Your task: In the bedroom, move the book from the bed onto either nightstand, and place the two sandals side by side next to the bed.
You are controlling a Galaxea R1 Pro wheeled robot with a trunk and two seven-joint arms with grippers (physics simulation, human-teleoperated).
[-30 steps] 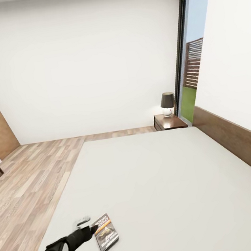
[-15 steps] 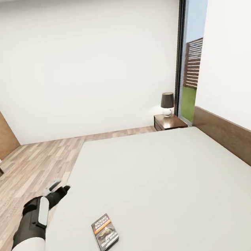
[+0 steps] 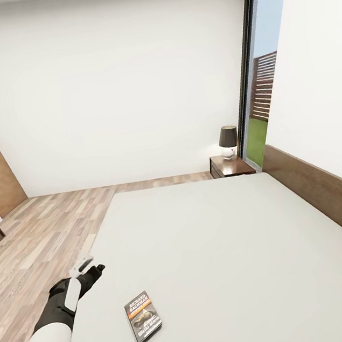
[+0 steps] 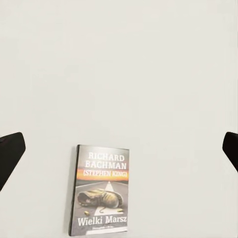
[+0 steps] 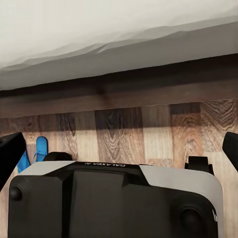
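- My left gripper (image 3: 89, 265) hovers over the near-left part of the mattress, its fingers spread wide and holding nothing; in the left wrist view the two dark fingertips (image 4: 11, 153) sit at opposite edges with bare sheet between them.
- The book (image 3: 143, 317) lies flat on the bed (image 3: 229, 239), cover up, near the closest edge and just to the right of my left gripper. It is untouched, and I judge the wide spread is there so I can come down around it.
- From the wrist camera the book (image 4: 101, 190) shows low between my fingers, so I reckon the hand has to close in before any pinch; a thin paperback flat on a soft sheet will be awkward to get under.
- My right gripper hangs low beside the bed, its fingertips (image 5: 10, 156) apart and empty, above the plank floor (image 5: 148, 134). A blue sandal (image 5: 41, 148) lies there by the bed frame, partly hidden by my base.
- The mattress is plain, off-white and smooth.
- The nightstand (image 3: 230, 166) with its dark-shaded lamp (image 3: 228, 141) stands at the far corner by the headboard (image 3: 321, 193), well apart from the book, beside a tall window (image 3: 262, 87). White walls and light wood floor surround it.
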